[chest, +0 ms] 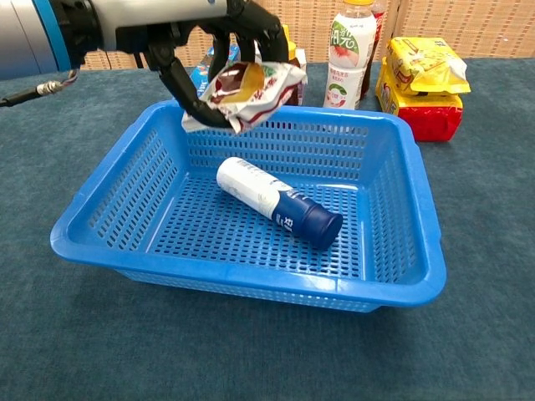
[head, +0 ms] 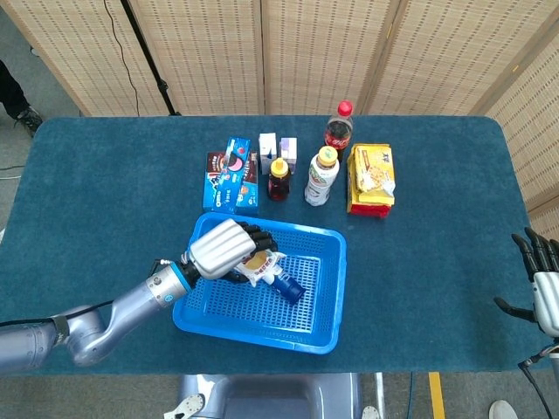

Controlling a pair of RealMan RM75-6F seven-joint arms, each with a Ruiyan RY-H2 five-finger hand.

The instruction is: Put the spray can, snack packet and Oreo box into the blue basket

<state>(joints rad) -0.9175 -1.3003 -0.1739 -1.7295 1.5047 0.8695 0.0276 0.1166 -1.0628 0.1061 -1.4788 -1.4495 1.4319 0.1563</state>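
Snack packet (chest: 244, 93) clamped between curled fingers (chest: 171, 75) of left hand (head: 229, 250), above blue basket (chest: 401, 180) holding spray can (chest: 277, 203). Right hand (head: 543, 281) fingers apart.

Behind the basket, in a row on the dark teal carpeted table (head: 437, 262): small white carton pair (head: 278, 146) at the back, with a brown honey squeeze bottle with yellow cap (head: 279, 179) just in front. To its right, a pale drink bottle with green label and yellow cap (head: 320, 176), upright. Behind that, a dark cola bottle with red cap (head: 339, 129). Further right, a yellow snack bag lying on a red flat box (head: 371, 179). Beyond the table, woven beige folding screen panels (head: 323, 52).
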